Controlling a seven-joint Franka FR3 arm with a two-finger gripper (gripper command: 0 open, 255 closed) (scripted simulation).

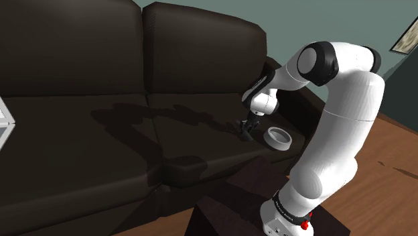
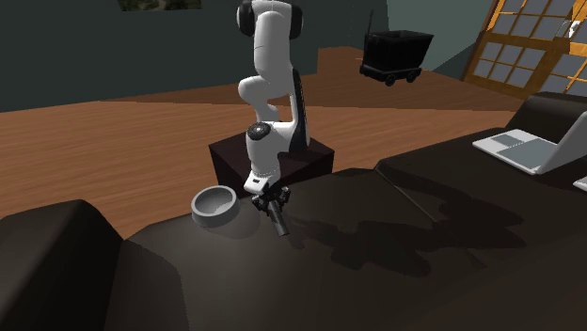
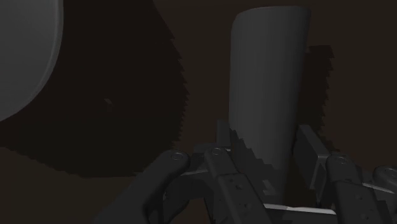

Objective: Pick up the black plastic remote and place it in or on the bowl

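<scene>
The black two-finger gripper (image 2: 277,205) pinches one end of the long, smooth, round-cornered dark grey remote (image 3: 267,76), low on the dark brown sofa cushion (image 1: 100,147), near the round grey bowl (image 2: 211,218).

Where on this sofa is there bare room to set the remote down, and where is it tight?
Free: the wide seat cushion between the hand and the laptop, and the strip between the remote and the backrest. Crowded: the sofa's end, where the bowl sits close beside the hand.
</scene>
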